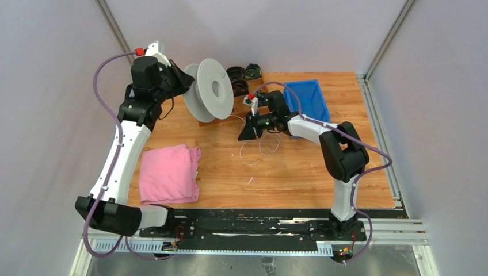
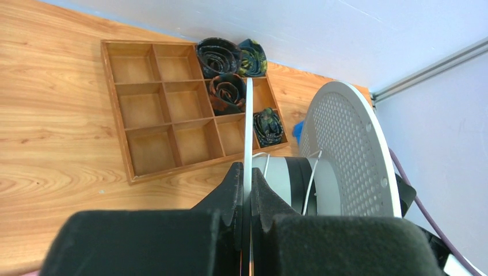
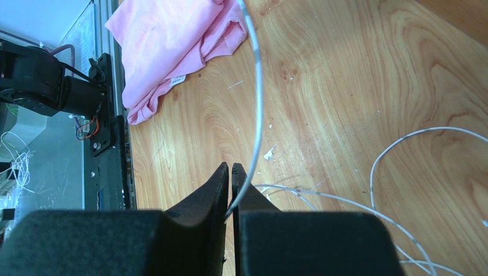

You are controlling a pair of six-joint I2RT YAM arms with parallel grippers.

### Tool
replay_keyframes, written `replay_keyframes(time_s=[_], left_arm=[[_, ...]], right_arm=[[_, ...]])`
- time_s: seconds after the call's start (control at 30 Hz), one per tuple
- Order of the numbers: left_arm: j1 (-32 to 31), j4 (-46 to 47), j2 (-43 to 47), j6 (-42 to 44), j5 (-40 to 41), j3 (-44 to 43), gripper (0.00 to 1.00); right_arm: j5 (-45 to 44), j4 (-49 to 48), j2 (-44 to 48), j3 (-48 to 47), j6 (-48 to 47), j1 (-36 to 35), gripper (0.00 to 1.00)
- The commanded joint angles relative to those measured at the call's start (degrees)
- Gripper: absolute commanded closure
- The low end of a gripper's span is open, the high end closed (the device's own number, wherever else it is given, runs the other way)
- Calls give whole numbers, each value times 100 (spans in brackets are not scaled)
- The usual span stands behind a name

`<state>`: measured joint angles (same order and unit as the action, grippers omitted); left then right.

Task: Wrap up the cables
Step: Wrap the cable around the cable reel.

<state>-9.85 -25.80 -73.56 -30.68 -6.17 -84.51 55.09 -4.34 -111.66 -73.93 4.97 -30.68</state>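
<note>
Nearest me lies the pink cloth (image 1: 170, 174), at left. Further back, the left gripper (image 2: 246, 175) is clamped on the spool (image 1: 206, 77) flange edge. I see the right gripper (image 3: 231, 169) pinching the cables (image 3: 258, 103), jaws almost touching; loose loops lie on the table (image 1: 299, 172) beneath it.

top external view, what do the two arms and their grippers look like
Both the left arm and right arm have white links, bulky black joints and a purple hose trailing alongside. A red cap sits near each wrist. The left gripper and right gripper have matte black wedge-shaped fingers.
</note>
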Motion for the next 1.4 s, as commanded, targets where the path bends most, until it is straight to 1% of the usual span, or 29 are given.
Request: replay_keyframes(time_s=[0.0, 0.1, 0.23, 0.3, 0.4, 0.43, 0.63, 0.73, 0.93, 1.07, 1.23, 1.37], left_arm=[[62, 533, 174, -99, 77, -4, 100], [64, 612, 171, 57, 255, 67, 100], [62, 756, 150, 303, 609, 130, 100], [62, 869, 121, 400, 774, 163, 100], [62, 992, 43, 533, 980, 220, 100], [62, 1038, 25, 577, 1023, 250, 100], [54, 1227, -26, 792, 1227, 426, 100], [25, 1332, -10, 917, 1351, 557, 100], [-276, 1538, 67, 1391, 1738, 799, 100], [-547, 1653, 140, 1762, 2022, 931, 100], [-954, 1776, 237, 2292, 2206, 1142, 100], [-1179, 1780, 332, 2516, 2217, 1303, 100]], right_arm=[[72, -99, 50, 88, -22, -88, 99], [69, 43, 206, 98, -42, -116, 99], [32, 468, 451, 87, -204, -295, 99], [27, 800, 539, 32, -503, -478, 99], [-5, 1680, 591, -191, -1111, -849, 99], [9, 1842, 604, -251, -1217, -952, 99], [25, 2831, 836, -719, -1677, -1476, 99], [-16, 3101, 1040, -990, -1711, -1669, 99], [-216, 3858, 1099, -1959, -1677, -1976, 99], [-416, 4303, 994, -2738, -1618, -2021, 99], [-972, 4924, 787, -3932, -1768, -2022, 99], [-1386, 5127, 707, -4530, -1823, -1971, 99]])
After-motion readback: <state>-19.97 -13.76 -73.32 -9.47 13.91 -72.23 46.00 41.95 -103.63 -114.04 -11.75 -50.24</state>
